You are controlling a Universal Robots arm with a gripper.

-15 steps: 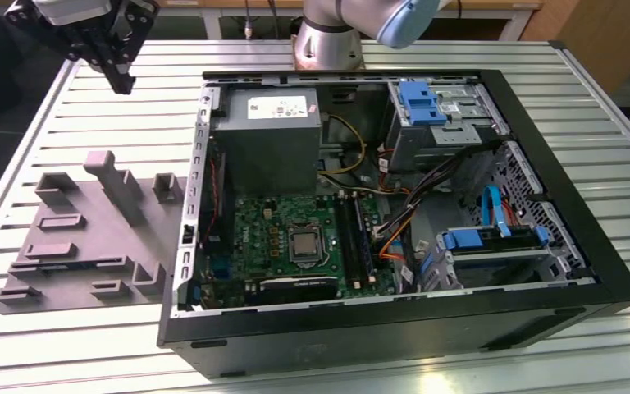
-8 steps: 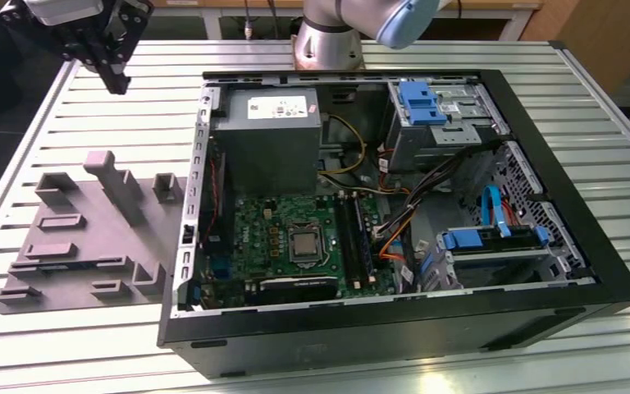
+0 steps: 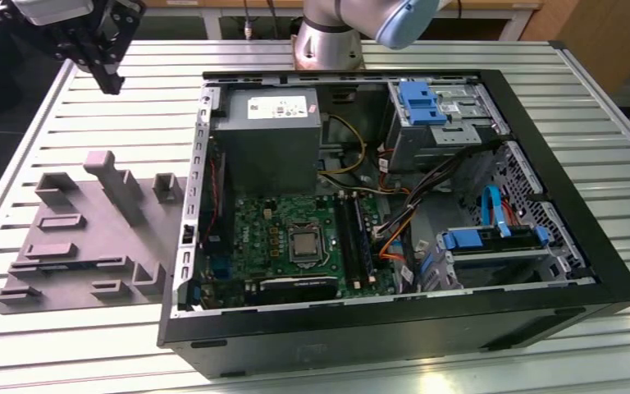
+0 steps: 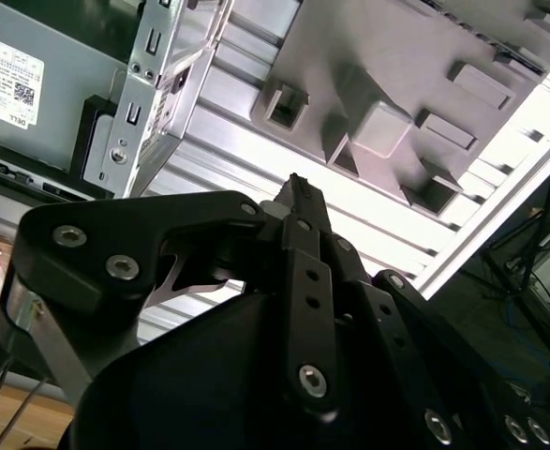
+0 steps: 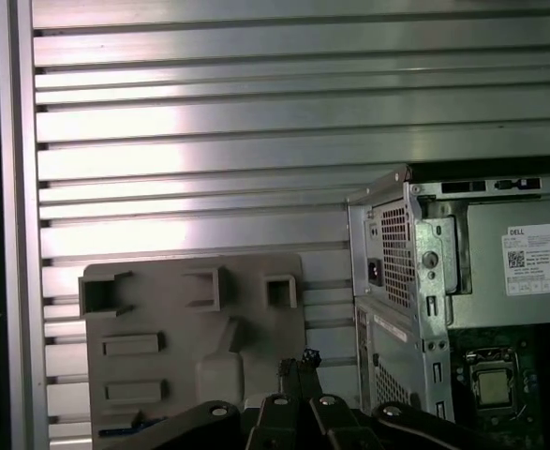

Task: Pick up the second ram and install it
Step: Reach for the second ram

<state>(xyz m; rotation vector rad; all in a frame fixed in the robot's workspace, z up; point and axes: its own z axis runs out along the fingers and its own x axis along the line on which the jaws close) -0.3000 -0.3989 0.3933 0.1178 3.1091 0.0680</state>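
Exterior view, left to right: your gripper (image 3: pixel 109 80) hangs above the far left corner of the bench (image 3: pixel 96 345), well apart from everything else. Nearer lies the grey tray (image 3: pixel 75 246) with its raised blocks, just beside the left wall of the open computer case (image 3: pixel 403 332). Inside the case, long dark strips stand in the memory slots (image 3: pixel 356 238), right of the CPU socket (image 3: pixel 306 244). You cannot tell whether one of those strips is the second ram.

The main hazard, as I judge it, is reaching into the case. The loose cables (image 3: pixel 397 230) lie just right of the slots and could snag, and a stick pressed in skew would jam rather than seat.

In the second wrist view your fingers (image 4: pixel 304 244) are pressed together at the tips. They pinch nothing and touch nothing.
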